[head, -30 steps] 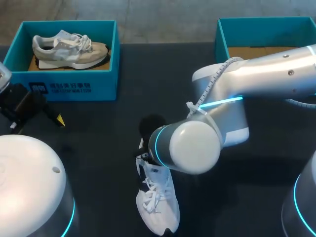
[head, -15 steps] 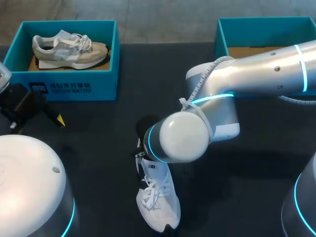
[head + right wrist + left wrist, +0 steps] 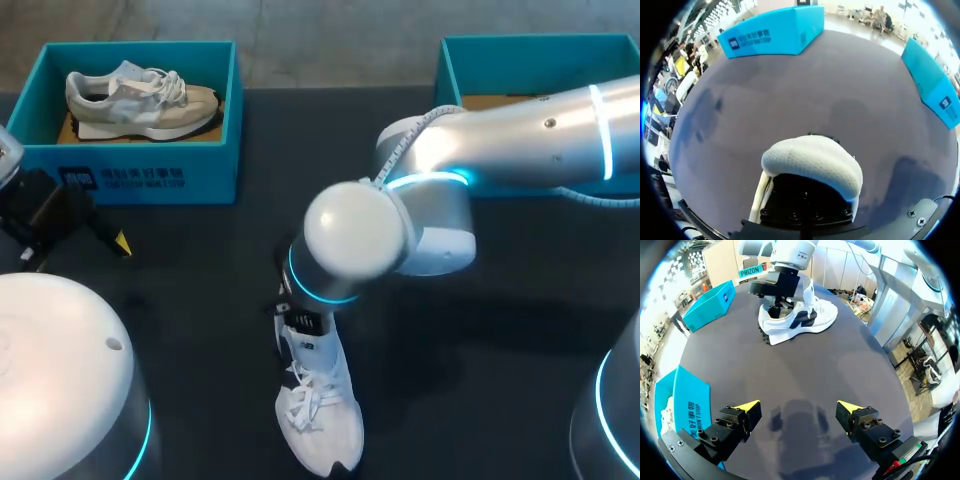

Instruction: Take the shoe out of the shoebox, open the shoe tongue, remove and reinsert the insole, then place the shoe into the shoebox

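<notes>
**White shoe out on the tabletop, right gripper at its heel**

White with dark side markings, the shoe (image 3: 320, 410) stands on its sole on the dark tabletop (image 3: 200, 300), close to the middle of the near edge. Its toe points toward that edge and its heel toward the centre of the tabletop. The laces are loose over the top, and in the left wrist view the tongue stands up from the opening.

The right arm (image 3: 520, 130) comes in from the far right corner and bends down over the heel end of the shoe, hiding that end in the head view. The right gripper (image 3: 777, 302) sits at the heel and the shoe's opening. In the right wrist view the white mesh heel fills the space just ahead of the gripper's black body. Whether this gripper is pinching the shoe cannot be told.

The left gripper (image 3: 797, 405) hangs low over the tabletop near the left edge, well apart from the shoe. Its two yellow-tipped fingers are spread wide with nothing but bare tabletop between them.

A teal box (image 3: 130, 160) sits at the far left corner with a beige and grey shoe (image 3: 140, 100) lying inside it, toe toward the right. A second teal box (image 3: 450, 70) sits at the far right corner, partly covered by the right arm, with brown card showing inside.
</notes>
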You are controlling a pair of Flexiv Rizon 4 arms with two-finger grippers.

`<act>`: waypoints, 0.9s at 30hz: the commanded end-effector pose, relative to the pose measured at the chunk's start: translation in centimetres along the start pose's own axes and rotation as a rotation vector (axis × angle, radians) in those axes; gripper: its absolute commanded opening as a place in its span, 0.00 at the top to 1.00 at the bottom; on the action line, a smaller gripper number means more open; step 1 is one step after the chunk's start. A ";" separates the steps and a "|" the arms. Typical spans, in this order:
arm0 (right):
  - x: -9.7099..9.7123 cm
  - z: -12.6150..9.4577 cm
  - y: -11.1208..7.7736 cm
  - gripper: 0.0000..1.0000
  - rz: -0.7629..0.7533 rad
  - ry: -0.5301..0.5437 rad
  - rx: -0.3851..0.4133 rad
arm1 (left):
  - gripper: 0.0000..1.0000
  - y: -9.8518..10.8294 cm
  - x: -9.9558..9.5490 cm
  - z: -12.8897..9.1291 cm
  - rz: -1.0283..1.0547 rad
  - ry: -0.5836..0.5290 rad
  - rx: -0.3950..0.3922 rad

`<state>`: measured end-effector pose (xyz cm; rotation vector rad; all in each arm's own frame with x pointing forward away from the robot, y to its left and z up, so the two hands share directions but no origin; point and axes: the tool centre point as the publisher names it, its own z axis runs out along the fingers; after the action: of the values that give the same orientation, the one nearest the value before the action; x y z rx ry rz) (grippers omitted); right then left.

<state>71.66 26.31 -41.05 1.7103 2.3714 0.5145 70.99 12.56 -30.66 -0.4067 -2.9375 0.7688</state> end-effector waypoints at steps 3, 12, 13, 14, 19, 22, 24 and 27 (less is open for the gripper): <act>-0.4 1.8 -2.6 1.00 0.006 -0.004 0.081 | 0.00 0.0 0.1 0.0 0.000 0.000 -0.003; -0.2 2.5 -4.6 1.00 0.001 0.006 0.207 | 0.00 0.0 0.1 0.0 0.000 0.000 -0.003; -0.2 2.5 -4.9 1.00 0.004 0.003 0.221 | 0.00 0.0 0.1 0.0 0.000 0.000 -0.003; -0.2 2.4 -5.1 1.00 0.003 0.003 0.224 | 0.00 0.0 0.1 0.0 0.000 0.000 -0.003; 0.1 0.7 -5.4 1.00 0.019 -0.029 0.227 | 0.00 0.0 0.1 0.0 0.000 0.000 -0.003; 0.2 -0.5 -4.9 1.00 0.017 -0.057 0.195 | 0.00 0.0 0.1 0.0 0.000 0.000 -0.003; 0.4 -1.0 -4.2 1.00 0.006 -0.078 0.175 | 0.00 0.0 0.1 0.0 0.000 0.000 -0.003; 0.5 -1.5 -3.2 1.00 -0.013 -0.088 0.148 | 0.00 0.0 0.1 0.0 0.000 0.000 -0.003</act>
<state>69.55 25.57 -40.47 1.7541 2.4352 0.2608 70.99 12.56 -30.66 -0.4067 -2.9375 0.7688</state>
